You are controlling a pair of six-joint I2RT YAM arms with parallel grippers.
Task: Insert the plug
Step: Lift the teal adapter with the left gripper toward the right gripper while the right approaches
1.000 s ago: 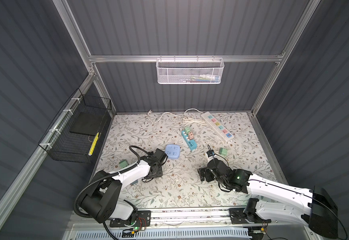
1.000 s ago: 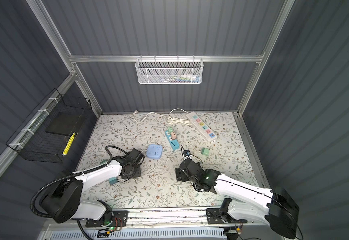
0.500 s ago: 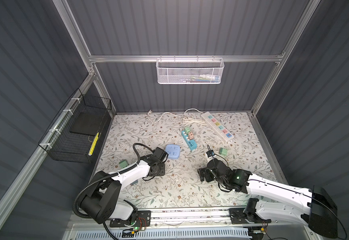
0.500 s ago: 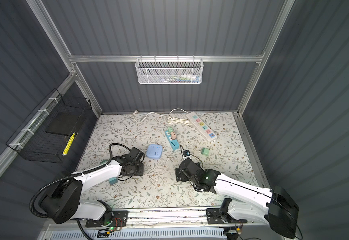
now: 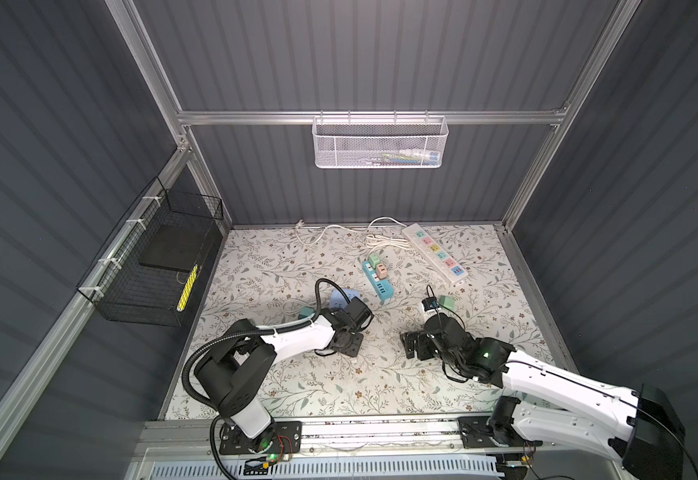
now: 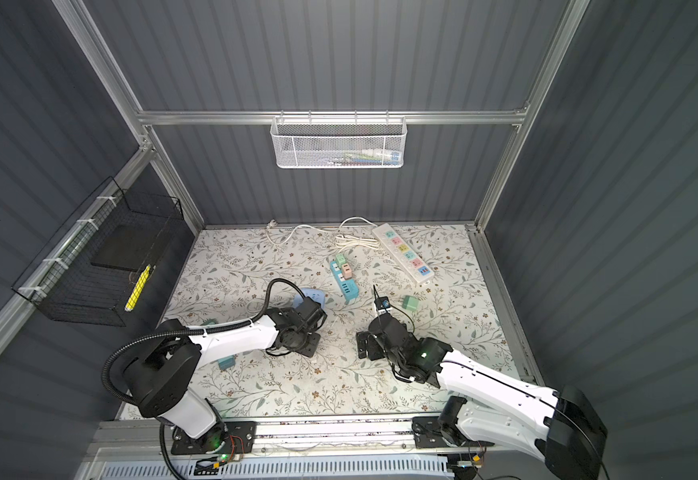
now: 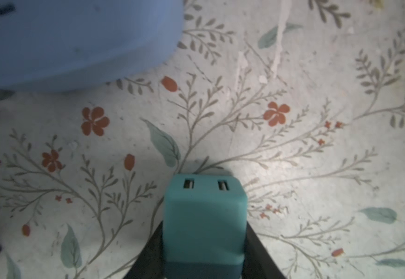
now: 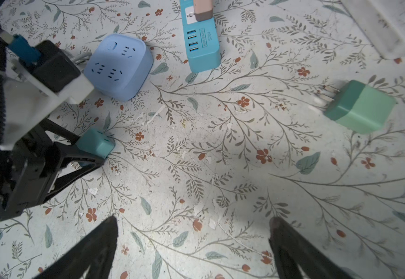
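My left gripper is shut on a teal plug, a small cube with two slots in its front face, held low over the floral mat. The right wrist view shows the same plug between the black fingers. The light blue cube socket stands a short way beyond the plug, apart from it. In both top views the left gripper sits just in front of the cube socket and hides the plug. My right gripper is held open and empty above the mat.
A blue socket strip holding two small plugs lies behind the middle. A white power strip and its cable lie at the back. A green plug lies on its side near my right arm. Another teal plug lies under the left arm.
My left gripper has slid a little to the right with the teal plug, ending in front of the blue cube socket. The right arm has moved slightly to the right.
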